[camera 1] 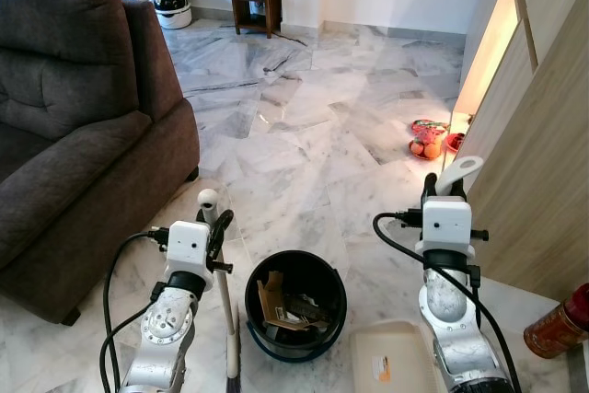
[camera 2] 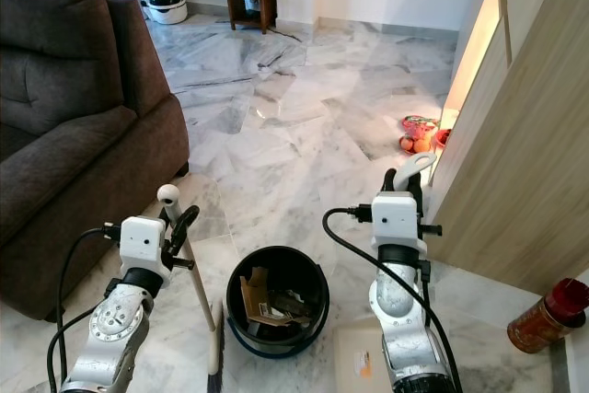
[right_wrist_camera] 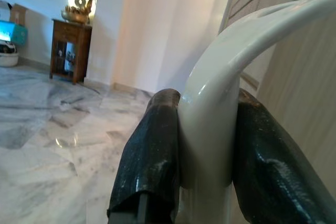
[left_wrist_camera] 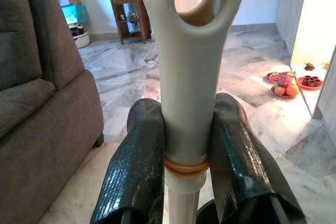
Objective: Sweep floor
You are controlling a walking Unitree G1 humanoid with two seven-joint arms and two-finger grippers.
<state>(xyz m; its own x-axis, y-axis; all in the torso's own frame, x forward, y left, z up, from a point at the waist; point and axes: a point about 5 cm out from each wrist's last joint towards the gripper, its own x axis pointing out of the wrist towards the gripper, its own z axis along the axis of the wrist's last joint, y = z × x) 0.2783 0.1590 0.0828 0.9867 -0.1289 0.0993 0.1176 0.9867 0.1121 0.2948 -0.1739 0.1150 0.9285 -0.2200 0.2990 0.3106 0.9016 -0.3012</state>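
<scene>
Two grippers are up and both are busy. Over on the robot's left, the left gripper (left_wrist_camera: 181,145) has its black fingers (left_wrist_camera: 131,177) pressed tight against either side of the cream broom handle (left_wrist_camera: 181,103), just below the ringed hole at the handle's top, with an orange band wrapped round the shaft right between the pads. From where I stand the broom (camera 1: 221,283) runs down from that gripper at a slight tilt, its bristle end (camera 1: 233,365) touching the marble floor (camera 1: 313,126) just below and beside the arm. On the other side, the right gripper (right_wrist_camera: 205,145) is clamped on the curved white dustpan handle (right_wrist_camera: 220,93), one finger on each flank of it, and the handle's tip arcs up and forward past the fingertips. The dustpan (camera 1: 391,361) itself, a pale tray, sits flat on the floor below that arm, close in toward the robot. Between the two arms, a little ahead of the tray and just beside the broom's lower shaft, stands a black bucket (camera 1: 296,315) with cardboard scraps (camera 1: 276,306) lying inside. A dark brown sofa (camera 1: 74,126) fills the side beyond the left gripper. Ahead of the right gripper, by the wooden panel wall (camera 1: 543,154), a plate of fruit (camera 1: 429,140) rests on the floor, and a red jar (camera 1: 557,324) stands out to that gripper's outer side.
</scene>
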